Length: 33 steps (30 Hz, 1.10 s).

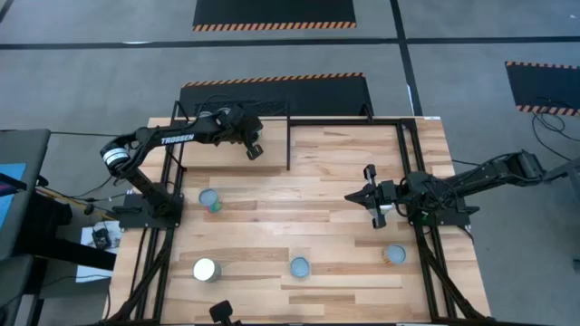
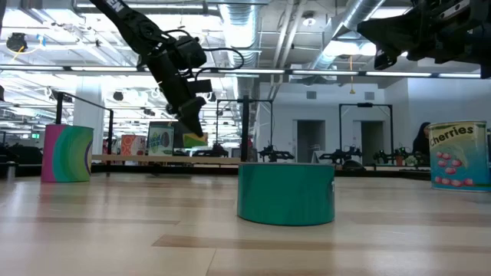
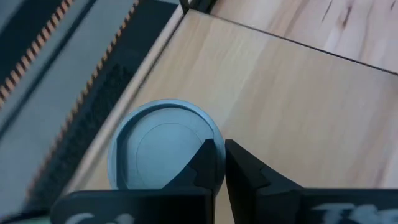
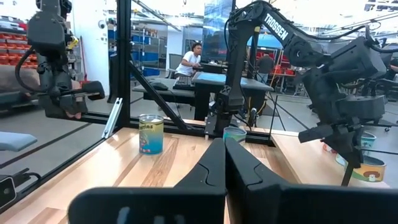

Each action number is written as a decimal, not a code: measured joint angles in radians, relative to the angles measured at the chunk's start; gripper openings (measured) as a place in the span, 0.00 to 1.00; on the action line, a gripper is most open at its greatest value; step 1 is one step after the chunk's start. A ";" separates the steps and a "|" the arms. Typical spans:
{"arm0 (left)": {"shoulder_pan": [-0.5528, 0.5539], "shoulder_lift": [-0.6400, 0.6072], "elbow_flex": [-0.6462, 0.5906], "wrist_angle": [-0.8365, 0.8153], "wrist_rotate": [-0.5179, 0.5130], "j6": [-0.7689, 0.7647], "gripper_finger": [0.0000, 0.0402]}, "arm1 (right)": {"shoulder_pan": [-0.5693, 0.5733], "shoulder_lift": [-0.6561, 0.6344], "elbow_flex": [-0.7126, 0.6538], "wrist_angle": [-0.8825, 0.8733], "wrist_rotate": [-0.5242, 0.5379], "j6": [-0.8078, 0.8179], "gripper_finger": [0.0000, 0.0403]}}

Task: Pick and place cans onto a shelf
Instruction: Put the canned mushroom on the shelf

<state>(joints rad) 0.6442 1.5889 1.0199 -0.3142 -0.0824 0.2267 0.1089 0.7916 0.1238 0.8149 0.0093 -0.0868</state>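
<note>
Scattered cans (image 1: 299,266) around black frame (image 1: 288,145)

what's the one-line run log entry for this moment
left gripper: shut, empty, over table's far edge | right gripper: shut, empty, mid-table | cans: on tabletop and shelf

Left claw (image 1: 255,151) and right claw (image 1: 350,196), both closed, raised.
</note>
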 joint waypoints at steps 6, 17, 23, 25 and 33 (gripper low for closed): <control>0.048 0.018 0.057 -0.058 0.001 0.133 0.01 | 0.000 0.000 0.000 -0.002 -0.001 0.000 0.03; 0.075 0.017 0.084 -0.058 0.052 0.040 0.01 | -0.007 0.000 0.000 -0.007 -0.002 0.001 0.03; 0.078 0.017 0.084 -0.085 0.014 -0.230 0.01 | -0.007 0.000 0.000 -0.007 -0.002 0.000 0.03; 0.064 0.017 0.084 -0.095 0.015 -0.323 0.01 | -0.007 0.000 0.000 -0.007 -0.002 0.000 0.03; -0.025 0.017 0.084 -0.110 -0.136 -0.521 0.01 | -0.007 0.000 0.000 -0.007 -0.002 0.001 0.03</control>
<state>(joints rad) 0.6192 1.6062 1.1042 -0.4238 -0.2188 -0.2947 0.1020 0.7918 0.1234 0.8077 0.0074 -0.0860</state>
